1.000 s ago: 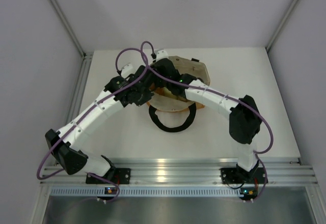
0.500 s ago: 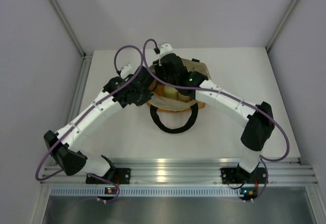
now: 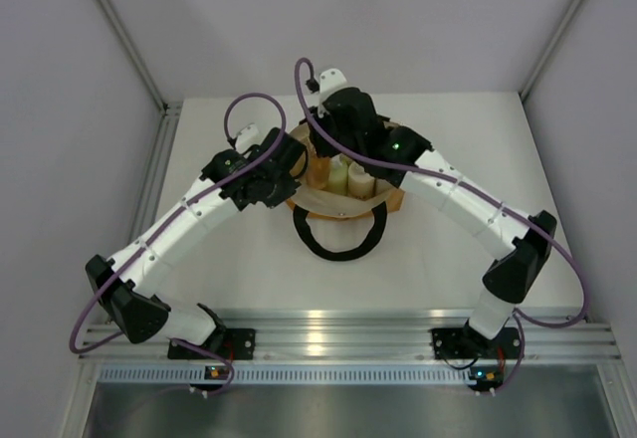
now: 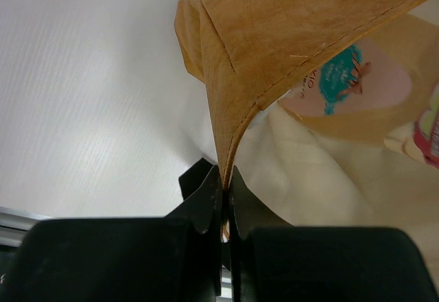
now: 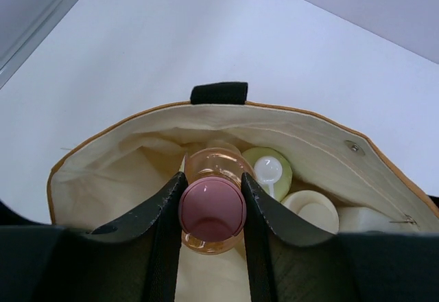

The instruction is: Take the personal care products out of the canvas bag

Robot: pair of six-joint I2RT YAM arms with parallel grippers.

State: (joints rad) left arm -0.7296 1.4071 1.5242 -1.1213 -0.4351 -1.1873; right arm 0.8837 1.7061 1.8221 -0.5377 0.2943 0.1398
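The canvas bag [image 3: 396, 197] stands at the table's middle back, its mouth open. My left gripper [image 4: 225, 178] is shut on the bag's tan rim [image 4: 288, 27] at its left side [image 3: 289, 167]. My right gripper [image 5: 211, 206] is over the bag mouth, its fingers [image 5: 164, 206] pressed on both sides of the pink cap of the orange bottle [image 5: 211, 209]. To its right stand the yellow-green bottle with white top [image 5: 269, 171] and the short cream cylinder [image 5: 312, 209]. The clear bottle with black cap is out of view.
One black loop handle [image 3: 338, 247] lies flat on the white table in front of the bag; the other [image 5: 218, 93] sits at the bag's far rim. Grey walls and metal posts close in the table's left, right and back. An aluminium rail runs along the near edge.
My right wrist has moved back and up over the bag and its elbow has swung right, uncovering cream containers in the bag mouth. My left arm has stayed holding the rim.
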